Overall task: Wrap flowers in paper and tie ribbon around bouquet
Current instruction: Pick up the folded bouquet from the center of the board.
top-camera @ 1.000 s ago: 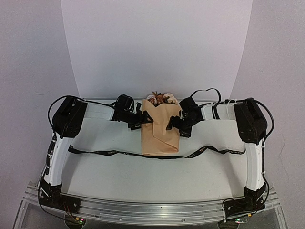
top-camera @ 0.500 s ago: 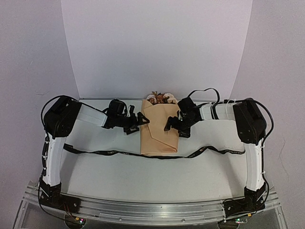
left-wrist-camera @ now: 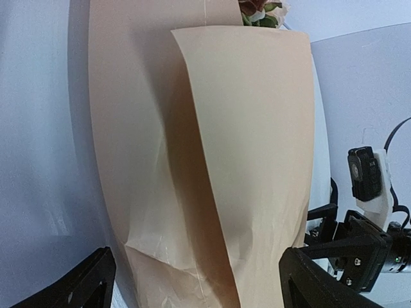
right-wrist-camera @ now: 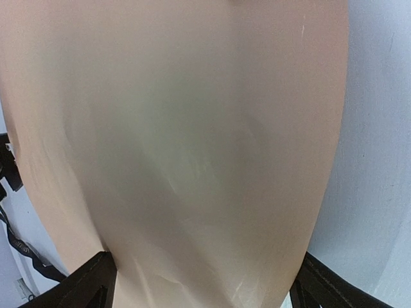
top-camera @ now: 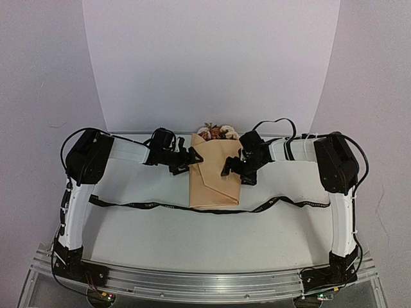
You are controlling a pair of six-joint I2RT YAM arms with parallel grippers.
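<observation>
The bouquet (top-camera: 215, 174) lies in the middle of the table, a folded tan paper (left-wrist-camera: 244, 160) cone with the flowers (top-camera: 217, 132) showing at its far end. Blooms also peek over the paper's top edge in the left wrist view, the flowers (left-wrist-camera: 260, 11). The black ribbon (top-camera: 148, 205) runs left to right across the table and passes under the cone's near end. My left gripper (top-camera: 188, 158) is open at the cone's left edge. My right gripper (top-camera: 232, 168) is open over its right edge. In both wrist views the paper (right-wrist-camera: 192, 147) fills the space between the spread fingers.
A white curved backdrop (top-camera: 212, 64) rises behind the table. Both forearms reach in from the sides toward the bouquet. Black cables loop above the right wrist (top-camera: 276, 123). A metal rail (top-camera: 205, 282) carrying the arm bases runs along the near edge.
The left gripper drew back to the left, then returned to the cone's left edge. The left paper flap now lies flatter. The right gripper shifted slightly to the left, its opening about the same.
</observation>
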